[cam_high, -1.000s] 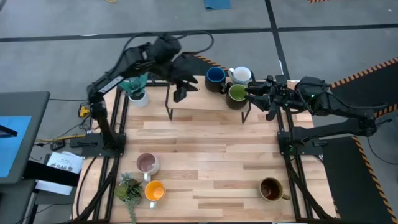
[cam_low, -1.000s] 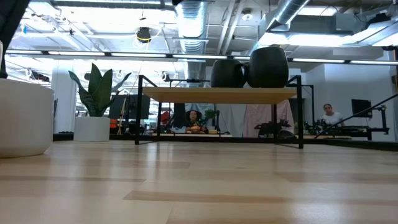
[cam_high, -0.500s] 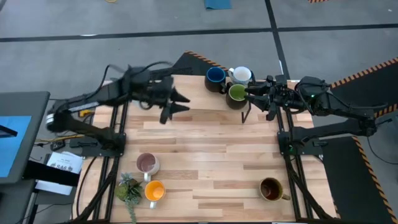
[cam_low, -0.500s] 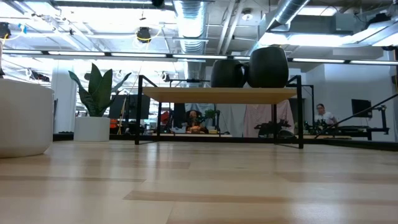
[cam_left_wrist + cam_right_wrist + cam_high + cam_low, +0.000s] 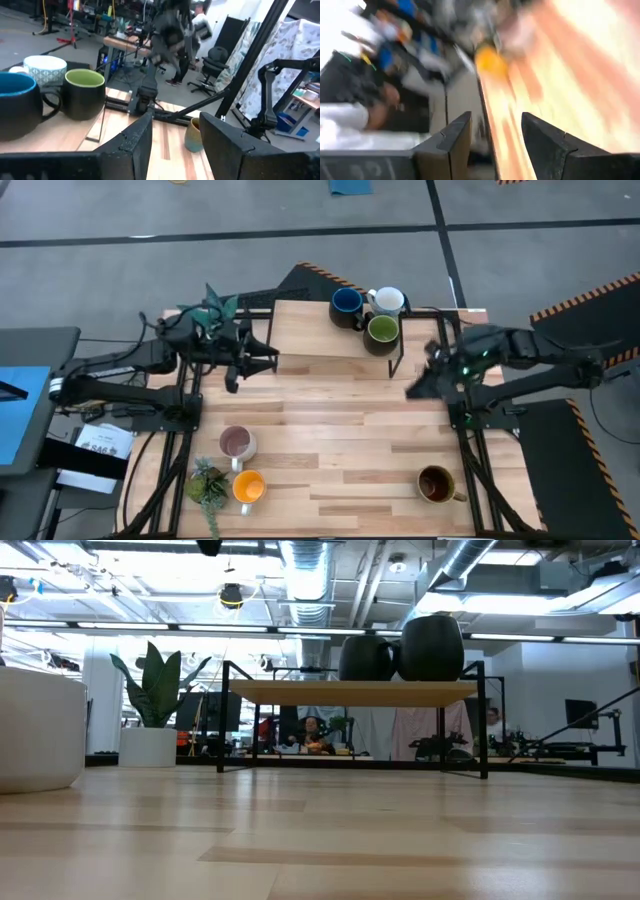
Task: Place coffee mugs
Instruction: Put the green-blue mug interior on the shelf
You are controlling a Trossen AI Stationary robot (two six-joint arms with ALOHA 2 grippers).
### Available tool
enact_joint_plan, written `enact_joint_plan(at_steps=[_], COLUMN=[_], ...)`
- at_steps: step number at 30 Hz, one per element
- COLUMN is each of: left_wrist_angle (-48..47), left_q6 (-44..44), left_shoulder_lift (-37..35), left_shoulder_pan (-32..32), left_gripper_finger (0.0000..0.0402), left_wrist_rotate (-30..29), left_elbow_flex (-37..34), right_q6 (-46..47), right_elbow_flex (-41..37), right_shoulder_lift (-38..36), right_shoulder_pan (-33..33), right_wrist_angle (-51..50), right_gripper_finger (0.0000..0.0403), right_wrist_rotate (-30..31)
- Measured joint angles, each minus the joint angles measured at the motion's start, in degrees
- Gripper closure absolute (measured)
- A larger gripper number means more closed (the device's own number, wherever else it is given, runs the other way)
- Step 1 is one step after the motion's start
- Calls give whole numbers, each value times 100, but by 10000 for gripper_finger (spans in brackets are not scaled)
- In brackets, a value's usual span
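The dark blue mug (image 5: 346, 302), the white mug (image 5: 388, 301) and the green mug (image 5: 381, 330) stand on the raised wooden shelf (image 5: 310, 335) at the table's far side. They also show in the left wrist view: blue (image 5: 17, 105), white (image 5: 45, 67), green (image 5: 85, 92). The pale pink mug (image 5: 237, 443) and the orange mug (image 5: 248, 486) stand near left on the table, and the brown mug (image 5: 436, 483) stands near right. My left gripper (image 5: 255, 360) is open and empty, left of the shelf. My right gripper (image 5: 418, 388) is open and empty, just near of the shelf's right end.
A spiky teal plant (image 5: 213, 305) stands at the far left corner. A small bushy green plant (image 5: 205, 480) stands beside the orange mug. The shelf rests on thin black legs (image 5: 485, 720). Bare wooden tabletop (image 5: 340, 430) lies between the shelf and the near mugs.
My left gripper has drawn back from the shelf's left end toward the table's left and near edges. My right gripper has left the green mug on the shelf and swung toward the near edge, down off the shelf. The mugs have kept still.
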Motion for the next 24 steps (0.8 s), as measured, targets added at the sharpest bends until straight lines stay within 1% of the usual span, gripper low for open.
enact_joint_plan(at_steps=[4, 7, 8, 13, 16, 21, 24], left_wrist_angle=[0, -43, -26, -92, -88, -90, -86], left_q6=[6, 9, 9, 0, -33, -37, -40], left_shoulder_lift=[-83, -92, -96, -92, -94, -94, -94], left_shoulder_pan=[0, 0, 0, 0, 0, 0, 0], left_gripper_finger=[255, 255, 255, 255, 255, 255, 255], left_wrist_rotate=[0, 0, 0, 0, 0, -2, -2], left_elbow_flex=[0, 0, 0, 0, 0, 0, 0], right_q6=[660, 978, 1048, 1023, 805, 533, 400], right_elbow_flex=[0, -5, -38, -384, -566, -693, -691], right_shoulder_lift=[157, 375, 460, 940, 1303, 1942, 2253], right_shoulder_pan=[873, 1561, 1784, 2786, 3234, 3604, 3667], right_wrist_angle=[-1373, -2106, -2215, -2212, -2207, -2160, -1835], right_gripper_finger=[204, 204, 204, 204, 204, 204, 204], right_wrist_rotate=[10, 126, 204, 235, 244, 367, 367])
